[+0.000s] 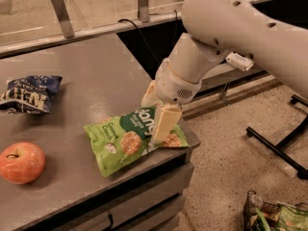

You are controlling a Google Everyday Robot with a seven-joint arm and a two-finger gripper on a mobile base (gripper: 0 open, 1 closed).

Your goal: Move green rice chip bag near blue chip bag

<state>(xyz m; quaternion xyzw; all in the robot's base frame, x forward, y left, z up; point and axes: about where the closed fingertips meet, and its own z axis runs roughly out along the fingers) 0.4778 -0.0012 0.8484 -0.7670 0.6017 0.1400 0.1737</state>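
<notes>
The green rice chip bag (122, 141) lies flat at the table's front right corner. My gripper (153, 117) is down on its right end. One cream finger (163, 124) rests over the bag's face and the other sits behind its top edge, so the jaws stand apart astride the bag. The blue chip bag (29, 94) lies wrinkled at the far left of the table, well away from the green bag.
A red-orange apple (21, 161) sits at the front left. The grey table (96, 76) ends just right of the green bag, with drawers below. A glass rail runs along the back. A black stand leg (279, 148) and a bag of items (276, 218) are on the floor at right.
</notes>
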